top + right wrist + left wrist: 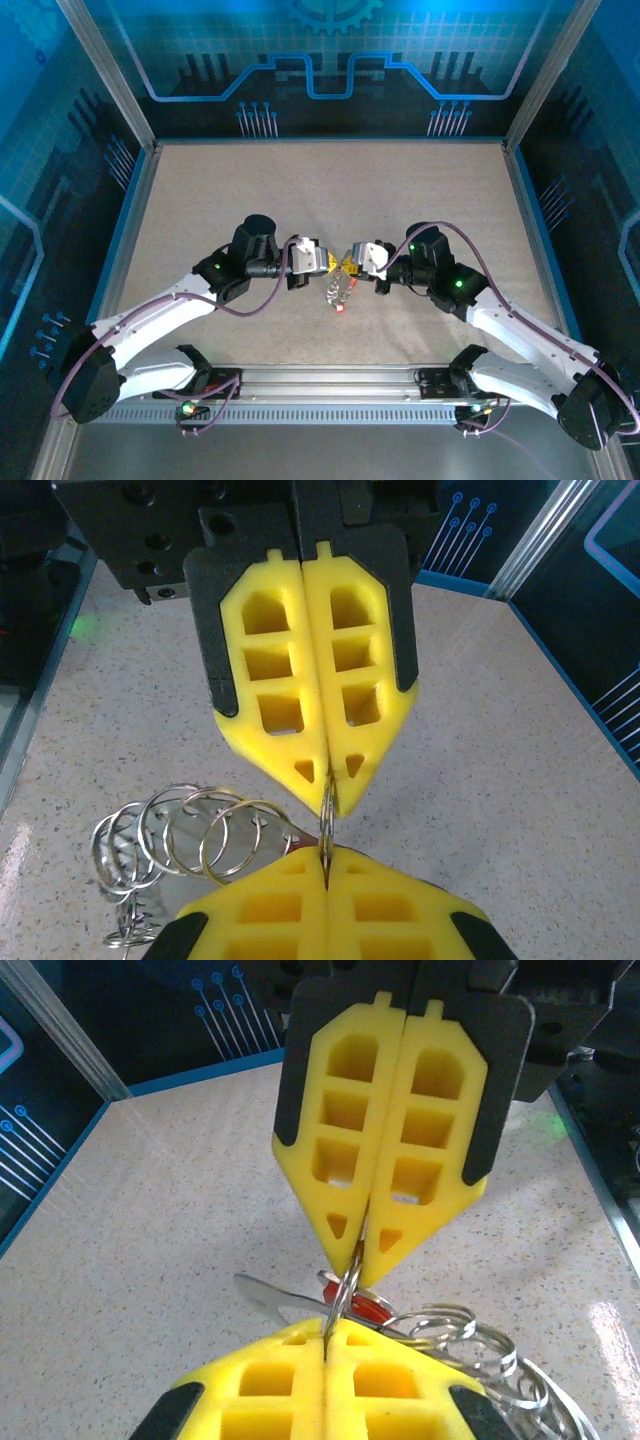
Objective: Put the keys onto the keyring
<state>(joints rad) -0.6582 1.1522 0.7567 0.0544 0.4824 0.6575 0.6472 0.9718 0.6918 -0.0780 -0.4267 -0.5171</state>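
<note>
Right now the keyring [346, 1282] is pinched from both sides, over the middle of the table [300, 190].

Its thin wire runs edge-on between two sets of yellow fingers. The left gripper [327, 1332] is pressed tight on one side of it and the right gripper [325, 854] is pressed tight on the opposite side, their tips almost touching. A key [366, 1307] with a red head hangs just below the pinch, its silver blade pointing off to one side. A string of linked rings [190, 830] droops from the same spot, beside the right gripper's fingers. From above, key and rings dangle between the two grippers, with a red dot at the lower end.
</note>
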